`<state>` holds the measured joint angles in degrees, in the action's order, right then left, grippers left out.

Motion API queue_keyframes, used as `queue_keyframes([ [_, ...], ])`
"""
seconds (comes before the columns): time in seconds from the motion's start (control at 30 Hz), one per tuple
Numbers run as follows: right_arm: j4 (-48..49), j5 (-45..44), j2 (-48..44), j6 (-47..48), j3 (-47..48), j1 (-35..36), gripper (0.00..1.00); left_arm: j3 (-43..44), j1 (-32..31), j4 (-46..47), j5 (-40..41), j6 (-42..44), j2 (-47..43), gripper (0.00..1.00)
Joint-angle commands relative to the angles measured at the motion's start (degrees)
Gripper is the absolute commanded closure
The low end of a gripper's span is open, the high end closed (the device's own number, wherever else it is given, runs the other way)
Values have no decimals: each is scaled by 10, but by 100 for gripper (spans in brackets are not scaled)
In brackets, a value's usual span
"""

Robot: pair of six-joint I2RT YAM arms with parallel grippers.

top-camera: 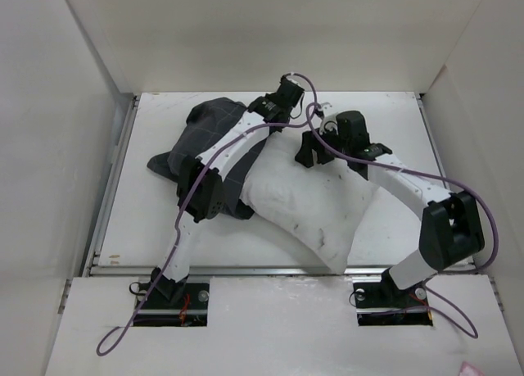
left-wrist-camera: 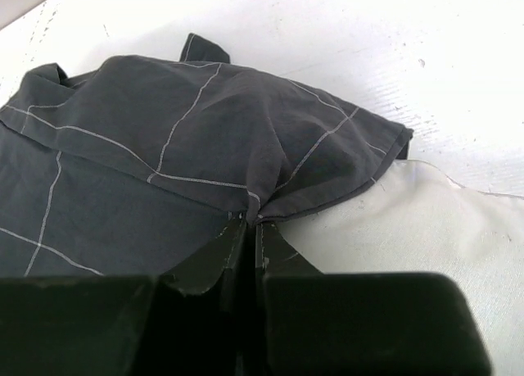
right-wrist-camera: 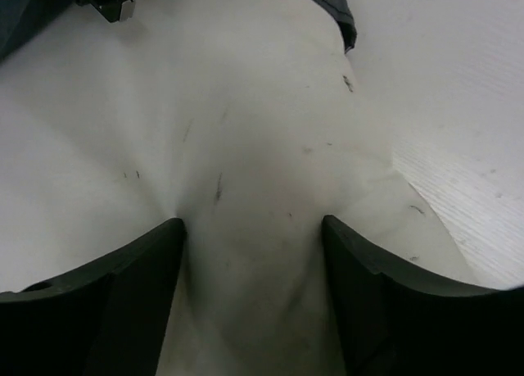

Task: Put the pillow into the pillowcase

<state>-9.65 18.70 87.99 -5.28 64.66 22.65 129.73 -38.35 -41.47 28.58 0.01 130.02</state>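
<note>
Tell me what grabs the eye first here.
The off-white pillow sprawls across the middle of the table, with the dark grid-patterned pillowcase bunched at its left end. The left gripper is pinched shut on the pillowcase's hem, while the right gripper presses open jaws into the pillow.

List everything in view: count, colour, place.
pillow: 1, off-white with dark specks, mid-table, lying at a slant
pillowcase: 1, dark grey with light grid, far left of table, its edge over the pillow
table: 1, white, under both
cables: 2, purple, one along each arm
arms: 2, white and black, bases at near edge
left tool: 1, black, shut on pillowcase edge
right tool: 1, black, open, pressed into pillow
</note>
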Motion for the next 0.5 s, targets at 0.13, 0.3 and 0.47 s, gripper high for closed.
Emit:
queue_keyframes([
  [0.13,32,43,96,40,52,50,100,18,3,72,-52,-1,-50,100],
  [0.3,172,-17,18,-14,6,50,100,12,-30,108,-89,12,-125,100],
  [0.47,341,-38,-134,-28,-70,50,100,-9,-81,133,-108,25,-216,100],
])
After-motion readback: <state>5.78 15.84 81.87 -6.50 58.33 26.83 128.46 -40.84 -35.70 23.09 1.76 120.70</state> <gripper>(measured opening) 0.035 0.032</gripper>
